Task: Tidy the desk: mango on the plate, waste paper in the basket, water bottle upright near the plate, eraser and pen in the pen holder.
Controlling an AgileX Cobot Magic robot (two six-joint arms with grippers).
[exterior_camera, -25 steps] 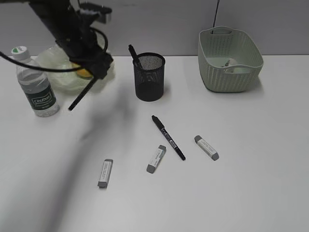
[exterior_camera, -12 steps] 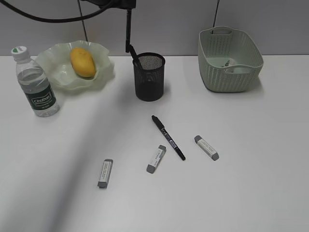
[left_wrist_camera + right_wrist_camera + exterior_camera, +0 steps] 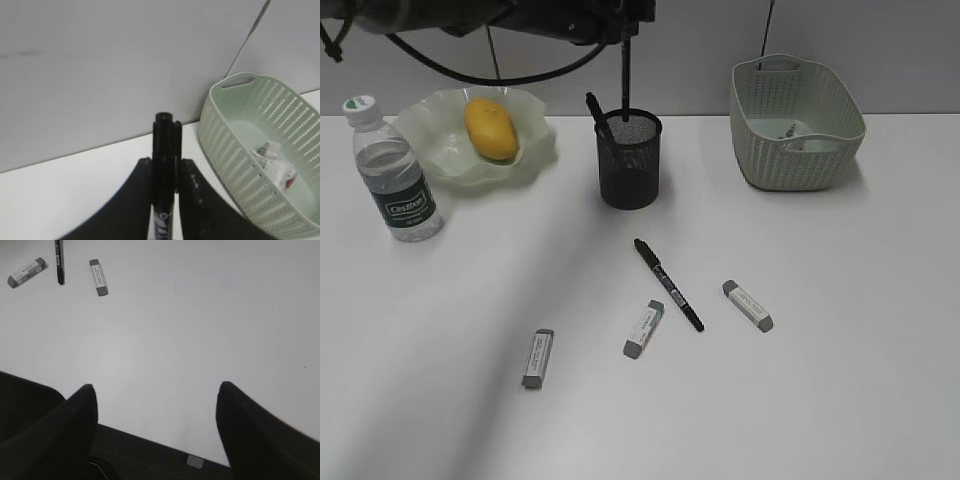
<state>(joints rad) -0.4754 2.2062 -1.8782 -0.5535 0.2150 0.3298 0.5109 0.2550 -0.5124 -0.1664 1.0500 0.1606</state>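
My left gripper [image 3: 163, 172] was clamped on a black marker pen [image 3: 162, 165], its two fingers [image 3: 136, 200] pressing the barrel from either side. In the exterior view that pen [image 3: 624, 75] hung upright straight above the black mesh pen holder [image 3: 630, 160], its lower end at about the rim, where another pen [image 3: 599, 117] already leaned. I judged the pen light, stiff and smooth, apt to twist in a loose pinch, so near the upper end looked the right place to hold it. Further right on the tabletop [image 3: 840, 300] lay a second marker pen [image 3: 669, 285] with three erasers around it: one [image 3: 538, 357] to the left, one [image 3: 644, 328] just beside it, one [image 3: 748, 305] to the right. These looked small, rubbery and easy to grip across their narrow sides. My right gripper [image 3: 156, 412] stood wide open and empty, over bare tabletop.
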